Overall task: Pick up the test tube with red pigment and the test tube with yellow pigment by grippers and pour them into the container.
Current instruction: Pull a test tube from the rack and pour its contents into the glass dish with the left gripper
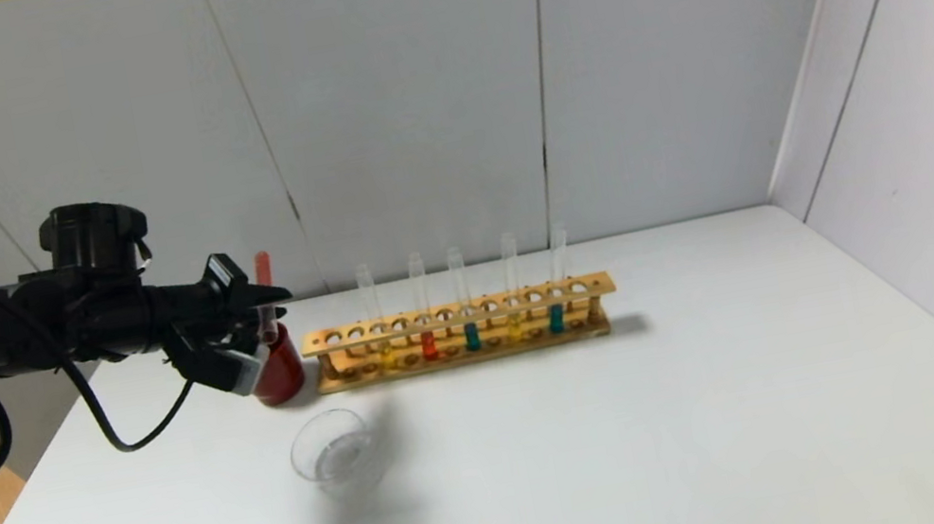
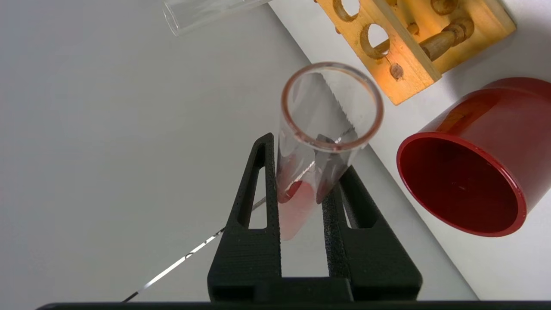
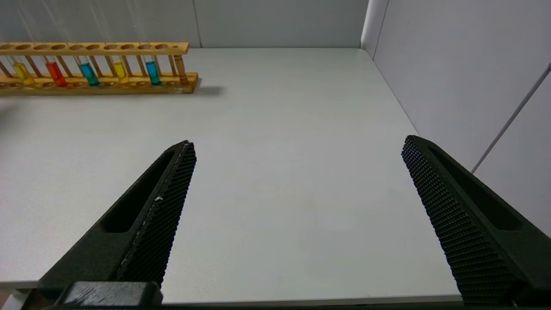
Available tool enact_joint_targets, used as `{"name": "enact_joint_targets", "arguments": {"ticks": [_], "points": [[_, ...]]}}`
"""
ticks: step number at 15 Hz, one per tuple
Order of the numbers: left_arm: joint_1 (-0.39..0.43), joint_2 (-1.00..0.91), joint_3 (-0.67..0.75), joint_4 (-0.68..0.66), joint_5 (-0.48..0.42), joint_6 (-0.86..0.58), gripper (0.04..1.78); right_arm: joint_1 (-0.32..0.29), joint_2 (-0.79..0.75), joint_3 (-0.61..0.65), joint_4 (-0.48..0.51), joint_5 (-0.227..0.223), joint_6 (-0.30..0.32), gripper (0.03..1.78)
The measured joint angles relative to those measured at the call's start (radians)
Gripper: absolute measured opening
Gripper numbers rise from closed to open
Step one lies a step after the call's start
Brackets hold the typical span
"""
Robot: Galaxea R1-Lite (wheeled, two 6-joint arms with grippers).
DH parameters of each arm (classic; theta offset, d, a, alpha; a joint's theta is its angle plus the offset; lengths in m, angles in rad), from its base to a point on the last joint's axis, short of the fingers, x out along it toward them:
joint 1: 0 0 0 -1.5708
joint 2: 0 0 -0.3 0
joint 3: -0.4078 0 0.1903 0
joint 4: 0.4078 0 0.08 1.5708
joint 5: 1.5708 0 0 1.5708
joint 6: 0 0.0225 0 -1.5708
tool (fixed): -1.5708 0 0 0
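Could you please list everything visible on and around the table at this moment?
test tube with red pigment: one, clear, held above the red cup.
rack: one, wooden, far side of the table.
tubes in rack: five; yellow, red, teal, yellow, teal.
container: one, clear glass, nearer than the cup.
red cup: one, at the rack's left end.
table: one, white.
left tool: black, shut on the tube.
right tool: black, open, over bare table.
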Motion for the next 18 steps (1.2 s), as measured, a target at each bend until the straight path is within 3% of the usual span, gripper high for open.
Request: {"name": "enact_joint_targets", "arguments": {"ticks": [14,18], "points": [[-0.035,-0.020,0.019,-0.026,0.040,0.040,0.33,0.000,0.000,0.000,0.000,0.000,0.000,1.75],[-0.040,-0.032,0.083,-0.091,0.051,0.054,0.33,0.000,0.000,0.000,0.000,0.000,0.000,1.75]]}}
